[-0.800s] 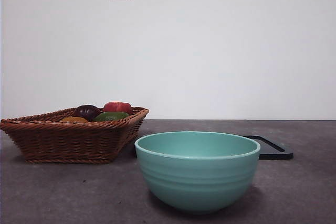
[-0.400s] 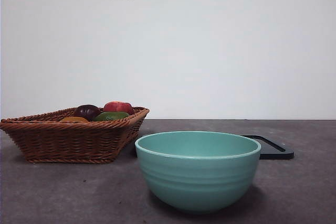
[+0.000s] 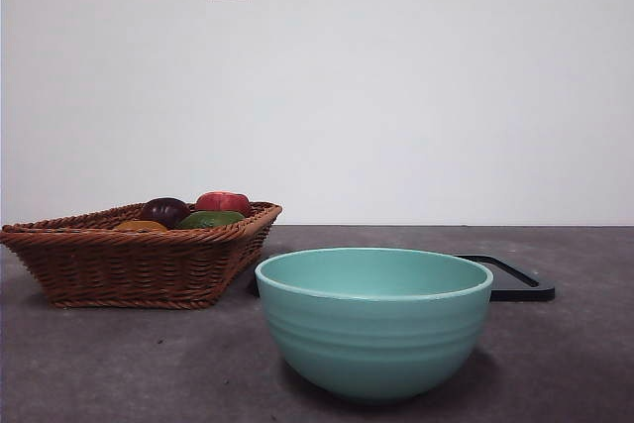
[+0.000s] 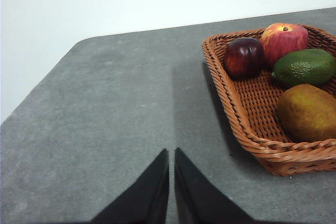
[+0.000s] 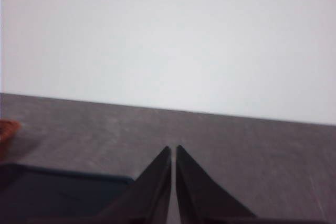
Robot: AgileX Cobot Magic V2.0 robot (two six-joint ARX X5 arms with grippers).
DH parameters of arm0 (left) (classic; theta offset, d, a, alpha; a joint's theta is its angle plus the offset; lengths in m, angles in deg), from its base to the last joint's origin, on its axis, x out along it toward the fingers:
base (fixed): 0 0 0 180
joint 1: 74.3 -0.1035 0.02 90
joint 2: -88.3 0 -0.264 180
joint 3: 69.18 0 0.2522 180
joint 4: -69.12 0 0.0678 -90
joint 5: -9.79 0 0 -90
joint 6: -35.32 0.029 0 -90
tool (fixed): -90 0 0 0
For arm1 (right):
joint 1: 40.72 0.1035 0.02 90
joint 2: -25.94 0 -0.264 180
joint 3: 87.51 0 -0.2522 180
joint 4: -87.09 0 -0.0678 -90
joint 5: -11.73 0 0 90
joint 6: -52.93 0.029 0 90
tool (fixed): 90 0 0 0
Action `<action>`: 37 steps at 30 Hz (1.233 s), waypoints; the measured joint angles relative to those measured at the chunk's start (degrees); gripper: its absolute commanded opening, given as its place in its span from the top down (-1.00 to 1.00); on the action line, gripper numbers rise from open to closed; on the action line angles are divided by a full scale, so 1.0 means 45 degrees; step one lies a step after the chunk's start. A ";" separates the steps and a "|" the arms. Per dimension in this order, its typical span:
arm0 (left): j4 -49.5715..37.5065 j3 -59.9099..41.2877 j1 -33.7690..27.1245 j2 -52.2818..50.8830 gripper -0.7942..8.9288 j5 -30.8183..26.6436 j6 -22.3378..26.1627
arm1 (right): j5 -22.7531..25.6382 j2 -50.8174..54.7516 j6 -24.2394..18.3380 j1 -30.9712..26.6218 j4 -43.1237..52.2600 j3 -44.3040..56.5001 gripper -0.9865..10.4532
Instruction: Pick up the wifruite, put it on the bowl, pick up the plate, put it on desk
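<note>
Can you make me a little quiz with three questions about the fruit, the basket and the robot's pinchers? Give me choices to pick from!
1. Where is the wifruite right now?
A. in the bowl
B. in the wicker basket
C. on the bare desk

2. How many fruits lie in the basket?
A. two
B. four
C. six

3. How does the left gripper stand?
A. shut, holding nothing
B. wide open
C. shut on the red fruit

Answers:
1. B, the left wrist view shows it lying inside the basket, beside the green fruit.
2. B, there you can count the wifruite, the green fruit, the red fruit and the dark purple fruit.
3. A, its two black jaws sit almost together over the desk, away from the basket. The right gripper looks the same.
</note>
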 measured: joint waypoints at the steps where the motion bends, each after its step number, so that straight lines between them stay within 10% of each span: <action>1: 0.0000 0.0000 0.0000 0.0000 0.80 0.0000 0.0000 | 0.0112 0.0248 0.0005 -0.0049 0.0000 0.0335 0.81; 37: -0.0005 0.0000 0.0000 0.0000 0.80 0.0000 0.0000 | 0.0782 0.1642 0.0461 -0.0131 -0.2166 0.2521 0.81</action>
